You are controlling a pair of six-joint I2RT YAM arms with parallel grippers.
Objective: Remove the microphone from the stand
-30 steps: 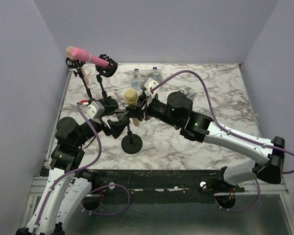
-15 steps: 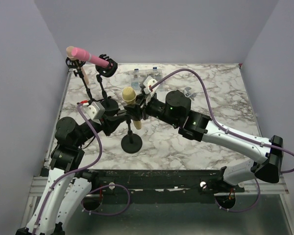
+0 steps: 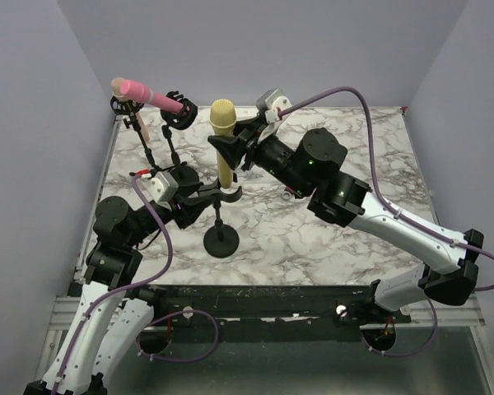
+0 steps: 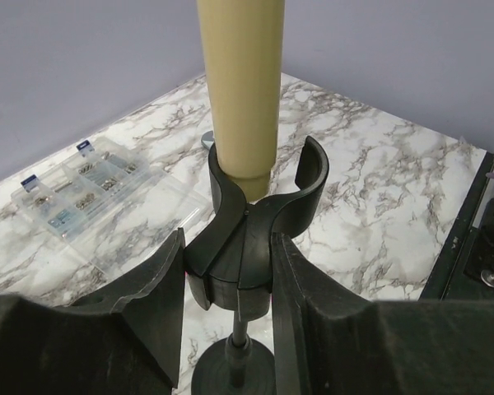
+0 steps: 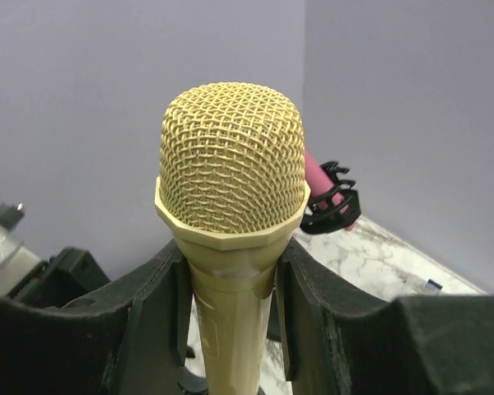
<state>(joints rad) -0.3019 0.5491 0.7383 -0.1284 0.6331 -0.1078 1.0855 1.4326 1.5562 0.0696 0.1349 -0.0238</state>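
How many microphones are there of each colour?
Yellow microphone: 1
Pink microphone: 1
Beige microphone: 1
Total: 3

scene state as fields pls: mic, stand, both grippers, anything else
yellow microphone: upright, tail end between the clip's arms; contact unclear
clip: on top of the stand, open side away from the left gripper
right gripper: shut on yellow microphone, just below its mesh head
left gripper: shut on clip, at its base
stand base: on the table
other: pink and beige microphones in black mounts, back left; parts box
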